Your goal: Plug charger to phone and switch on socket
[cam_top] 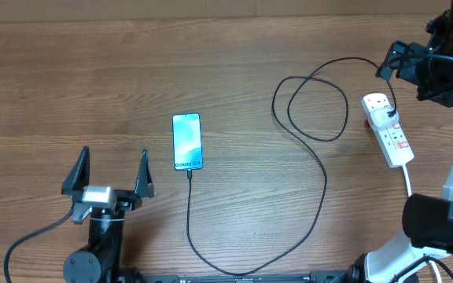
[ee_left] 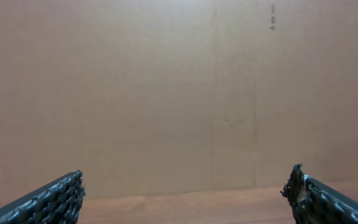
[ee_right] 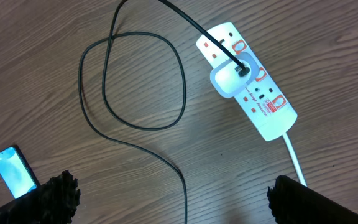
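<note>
The left gripper [cam_top: 112, 171] and right gripper [ee_right: 169, 190] have fingers apart. The socket [cam_top: 388, 130] by the right edge looks hard; its switch [ee_right: 260, 74] needs a soft push

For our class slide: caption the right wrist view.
Open right gripper above white power strip, black cable plugged in, phone lit.

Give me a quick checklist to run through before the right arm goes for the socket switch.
1. Charger meets the bottom edge of the phone: ok.
2. White adapter sits in the socket: ok.
3. Red-marked switch beside the adapter is on: cannot tell.
4. Right gripper is open, empty, with the socket in view: ok.
5. Left gripper is open, apart from the phone: ok.
</note>
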`<state>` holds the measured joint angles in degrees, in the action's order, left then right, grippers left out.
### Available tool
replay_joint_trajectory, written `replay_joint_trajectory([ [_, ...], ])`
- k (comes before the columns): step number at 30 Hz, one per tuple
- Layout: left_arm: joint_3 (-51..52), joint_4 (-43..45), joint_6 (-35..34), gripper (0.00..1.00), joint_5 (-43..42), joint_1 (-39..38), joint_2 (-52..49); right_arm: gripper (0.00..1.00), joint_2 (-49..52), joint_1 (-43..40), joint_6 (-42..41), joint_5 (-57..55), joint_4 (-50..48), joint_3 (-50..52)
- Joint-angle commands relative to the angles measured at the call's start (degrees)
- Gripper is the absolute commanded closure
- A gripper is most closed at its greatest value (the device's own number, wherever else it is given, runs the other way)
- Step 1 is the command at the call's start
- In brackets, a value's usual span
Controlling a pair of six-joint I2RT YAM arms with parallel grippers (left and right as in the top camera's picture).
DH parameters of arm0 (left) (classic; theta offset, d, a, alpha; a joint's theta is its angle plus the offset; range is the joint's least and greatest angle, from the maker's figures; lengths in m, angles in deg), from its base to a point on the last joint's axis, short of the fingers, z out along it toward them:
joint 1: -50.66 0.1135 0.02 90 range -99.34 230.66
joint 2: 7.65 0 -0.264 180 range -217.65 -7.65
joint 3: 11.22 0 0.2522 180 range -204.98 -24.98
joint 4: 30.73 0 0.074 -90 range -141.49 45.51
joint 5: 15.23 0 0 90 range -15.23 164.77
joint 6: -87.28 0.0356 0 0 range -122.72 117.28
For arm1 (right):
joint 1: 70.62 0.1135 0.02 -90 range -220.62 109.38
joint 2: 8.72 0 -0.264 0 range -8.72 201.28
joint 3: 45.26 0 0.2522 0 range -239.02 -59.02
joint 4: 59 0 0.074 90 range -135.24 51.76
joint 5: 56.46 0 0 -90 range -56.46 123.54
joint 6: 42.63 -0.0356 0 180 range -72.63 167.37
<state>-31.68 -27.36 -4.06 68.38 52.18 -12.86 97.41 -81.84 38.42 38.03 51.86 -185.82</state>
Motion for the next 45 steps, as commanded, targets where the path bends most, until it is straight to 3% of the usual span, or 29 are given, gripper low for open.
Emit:
replay_joint_trajectory([
  [1,3.56,0.02,-1.11,0.00,-0.72,1.09,4.13,0.00,-1.53,-0.09,0.44,0.09,-0.11,-1.53],
  [6,6.40,-2.25,-4.48,0.00,-0.70,1.53,5.07,0.00,-1.55,-0.09,0.42,0.09,-0.11,-1.53],
  [17,6.43,-21.35,-4.46,0.00,0.72,2.34,5.07,0.00,-1.55,-0.09,0.42,0.09,-0.13,-1.53],
  [24,6.43,-21.40,1.57,0.00,1.01,2.32,5.07,0.00,-1.53,-0.09,0.42,0.09,-0.11,-1.53],
  [45,6.43,-21.29,0.74,0.00,1.49,2.32,5.07,0.01,-1.53,-0.09,0.42,0.09,-0.11,-1.53],
])
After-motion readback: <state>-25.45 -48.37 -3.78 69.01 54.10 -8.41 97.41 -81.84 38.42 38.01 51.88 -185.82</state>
